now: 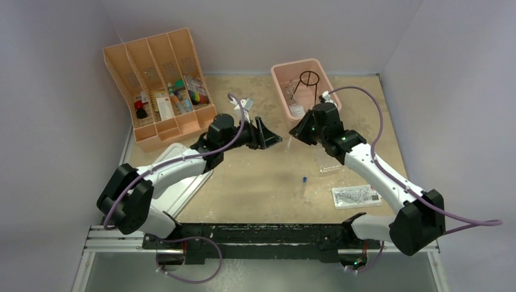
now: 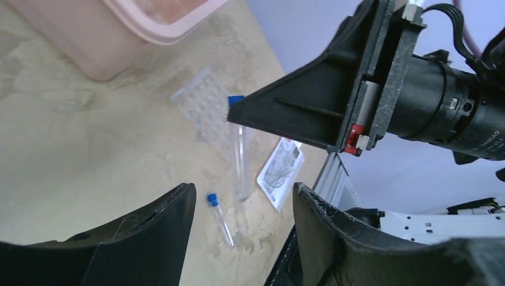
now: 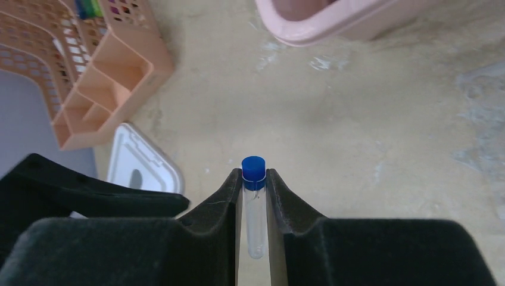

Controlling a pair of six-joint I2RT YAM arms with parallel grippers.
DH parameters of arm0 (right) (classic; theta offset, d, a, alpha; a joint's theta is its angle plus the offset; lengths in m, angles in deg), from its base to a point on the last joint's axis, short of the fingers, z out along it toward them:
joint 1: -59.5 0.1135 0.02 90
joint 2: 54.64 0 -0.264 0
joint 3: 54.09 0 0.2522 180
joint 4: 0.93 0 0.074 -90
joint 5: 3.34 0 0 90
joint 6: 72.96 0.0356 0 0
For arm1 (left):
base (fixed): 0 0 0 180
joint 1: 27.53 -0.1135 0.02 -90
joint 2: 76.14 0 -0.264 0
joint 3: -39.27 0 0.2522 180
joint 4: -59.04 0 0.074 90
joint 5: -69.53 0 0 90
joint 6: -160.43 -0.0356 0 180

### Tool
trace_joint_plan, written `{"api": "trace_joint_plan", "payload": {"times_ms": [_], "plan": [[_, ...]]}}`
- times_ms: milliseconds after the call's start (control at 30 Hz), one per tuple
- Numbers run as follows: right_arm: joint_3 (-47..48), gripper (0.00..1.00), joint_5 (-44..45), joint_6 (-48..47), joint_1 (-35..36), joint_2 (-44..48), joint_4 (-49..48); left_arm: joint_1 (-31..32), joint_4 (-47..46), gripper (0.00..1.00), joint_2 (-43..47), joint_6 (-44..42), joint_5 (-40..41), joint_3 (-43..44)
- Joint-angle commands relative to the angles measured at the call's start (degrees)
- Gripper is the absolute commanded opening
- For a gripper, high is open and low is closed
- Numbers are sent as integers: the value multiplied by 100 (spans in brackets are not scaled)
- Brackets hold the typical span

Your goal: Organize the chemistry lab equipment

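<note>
The right tool [image 3: 254, 177] pinches the blue-tipped dropper [image 3: 255, 226] aloft over the middle of the worktop [image 3: 357, 119], so the left tool [image 2: 243, 190], wide and empty, should likely straddle it squarely and clamp before the right releases.

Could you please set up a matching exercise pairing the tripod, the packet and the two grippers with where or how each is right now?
1. black wire ring tripod
2. clear packet
3. right gripper
4. left gripper

A. open, empty
B. in the pink tub
C. shut on a blue-capped tube
D. flat on the table

Pairs: 1-B, 2-D, 3-C, 4-A
</note>
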Motion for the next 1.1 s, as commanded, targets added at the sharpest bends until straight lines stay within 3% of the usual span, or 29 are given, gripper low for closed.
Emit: {"api": "trace_joint_plan", "payload": {"times_ms": [0, 367, 633, 833, 900, 1000, 1067], "plan": [[328, 20, -484, 470, -22, 154, -526, 239, -1239, 57, -231, 293, -215, 162], [381, 20, -787, 652, -123, 295, -715, 330, -712, 43, -480, -36, 34, 380], [370, 21, -990, 672, -195, 255, -774, 331, -822, 29, -582, -113, -299, 493], [396, 22, -1037, 666, -217, 209, -805, 331, -783, 10, -610, -249, -431, 510], [401, 26, -1057, 622, -234, 214, -766, 333, -660, 0, -584, -395, -455, 572], [464, 47, -1382, 263, -337, 211, -646, 331, -167, 0, -519, -880, -495, 745], [733, 54, -1618, 19, -498, 119, -139, 331, 311, 0, -423, -1326, -539, 892]]}}
